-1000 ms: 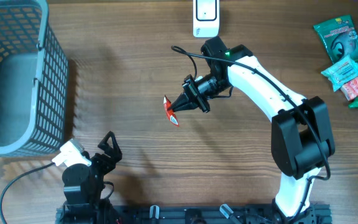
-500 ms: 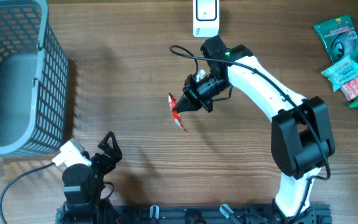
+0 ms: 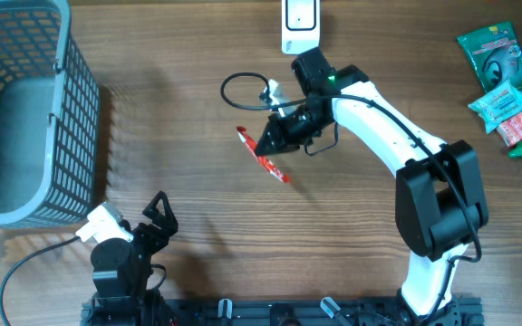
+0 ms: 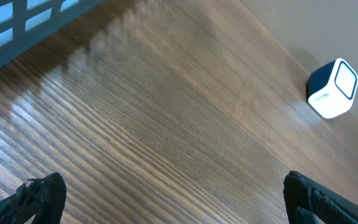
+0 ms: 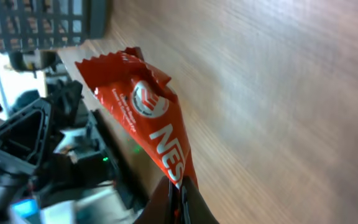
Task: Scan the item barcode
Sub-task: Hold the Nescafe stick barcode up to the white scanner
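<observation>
Right wrist view first: my right tool (image 5: 180, 198) is clenched tight on the middle of the red snack packet (image 5: 146, 127), pinching it at the very bottom of the frame. The packet runs up and away from my grip, white lettering and a round logo facing the lens, over the wooden worktop (image 5: 278, 93). Beyond it, the dark mesh of the basket (image 5: 42, 25) shows in the far top corner. Over on the left wrist, my left tool (image 4: 173, 202) is spread wide, released, above bare wood grain; farther off stands the white-faced scanner (image 4: 332, 88). From overhead, the packet in my grip is over mid-worktop, tilted, near the scanner at the far edge and well apart from the basket on the left. A heap of other packets (image 3: 507, 86), green, pale blue and red, lies at the far right corner.
</observation>
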{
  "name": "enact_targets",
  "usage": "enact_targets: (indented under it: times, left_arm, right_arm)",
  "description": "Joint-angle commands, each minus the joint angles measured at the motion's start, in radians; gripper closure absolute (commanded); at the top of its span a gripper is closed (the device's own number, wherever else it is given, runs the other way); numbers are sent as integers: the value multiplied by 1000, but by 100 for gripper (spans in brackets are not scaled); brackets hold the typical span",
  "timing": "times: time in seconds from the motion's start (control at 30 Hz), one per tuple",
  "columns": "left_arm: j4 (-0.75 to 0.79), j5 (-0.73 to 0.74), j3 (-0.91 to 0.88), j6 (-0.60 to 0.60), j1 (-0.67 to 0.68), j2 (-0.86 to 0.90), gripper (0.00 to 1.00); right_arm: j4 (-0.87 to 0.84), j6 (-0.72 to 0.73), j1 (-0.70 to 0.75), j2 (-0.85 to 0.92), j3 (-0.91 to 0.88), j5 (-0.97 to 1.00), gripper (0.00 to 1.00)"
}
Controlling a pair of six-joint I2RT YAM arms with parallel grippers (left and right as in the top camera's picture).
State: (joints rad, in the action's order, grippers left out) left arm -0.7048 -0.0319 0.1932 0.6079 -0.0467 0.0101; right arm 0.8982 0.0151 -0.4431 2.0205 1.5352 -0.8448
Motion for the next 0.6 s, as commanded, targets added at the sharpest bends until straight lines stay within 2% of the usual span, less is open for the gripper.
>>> enact_targets:
  times: [0.0, 0.33, 0.57]
  left_arm:
    - [-1, -10, -10, 6, 6, -1, 0]
    - [-1, -10, -10, 6, 6, -1, 0]
    - [-1, -10, -10, 6, 6, -1, 0]
  right_arm:
    - [-103, -84, -2, -16, 32, 45, 96]
    - [-342, -83, -2, -16, 145, 436, 96]
    - [-666, -122, -2, -13, 145, 843, 96]
